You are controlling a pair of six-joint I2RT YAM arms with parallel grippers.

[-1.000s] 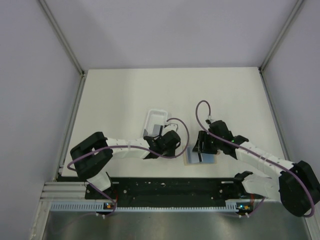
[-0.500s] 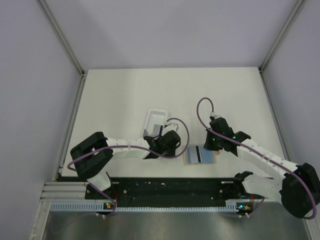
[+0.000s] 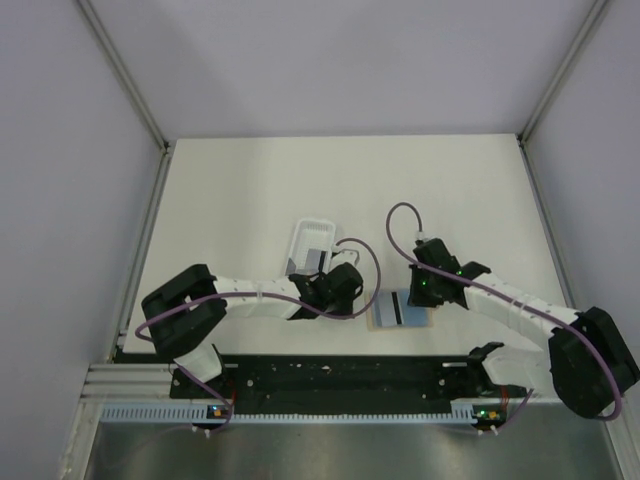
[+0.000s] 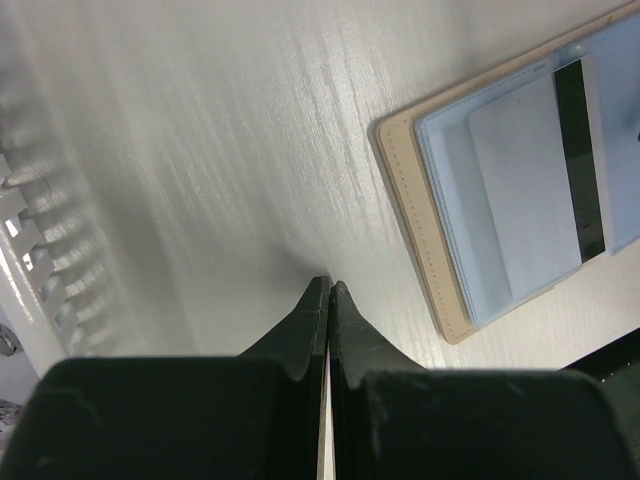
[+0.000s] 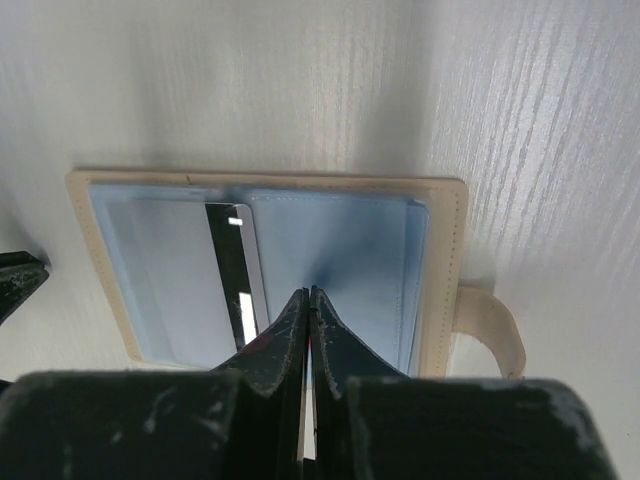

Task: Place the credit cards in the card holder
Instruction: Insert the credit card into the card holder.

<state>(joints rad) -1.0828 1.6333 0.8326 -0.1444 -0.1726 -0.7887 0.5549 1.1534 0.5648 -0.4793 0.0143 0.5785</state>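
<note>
The card holder [image 3: 384, 314] lies open on the table, tan outside and light blue inside. A credit card [image 3: 398, 308] with a black stripe sits in its left half, the same card [image 5: 232, 268] partly tucked under a pocket. My right gripper [image 5: 308, 291] is shut and empty, its tips down over the holder's [image 5: 340, 250] right blue half. The closing tab [image 5: 493, 330] sticks out to the right. My left gripper [image 4: 328, 284] is shut with nothing in it, tips at the table just left of the holder [image 4: 430, 230]. From above, the left gripper [image 3: 350, 298] and right gripper [image 3: 416, 299] flank the holder.
A long white plastic tray [image 3: 312, 240] stands behind the left wrist; its ribbed edge [image 4: 40, 250] shows at the left of the left wrist view. White walls with metal posts close the table [image 3: 250, 190] on three sides. A black rail [image 3: 340, 372] runs along the near edge.
My right gripper has shut and moved a little to the right. The left arm has barely moved.
</note>
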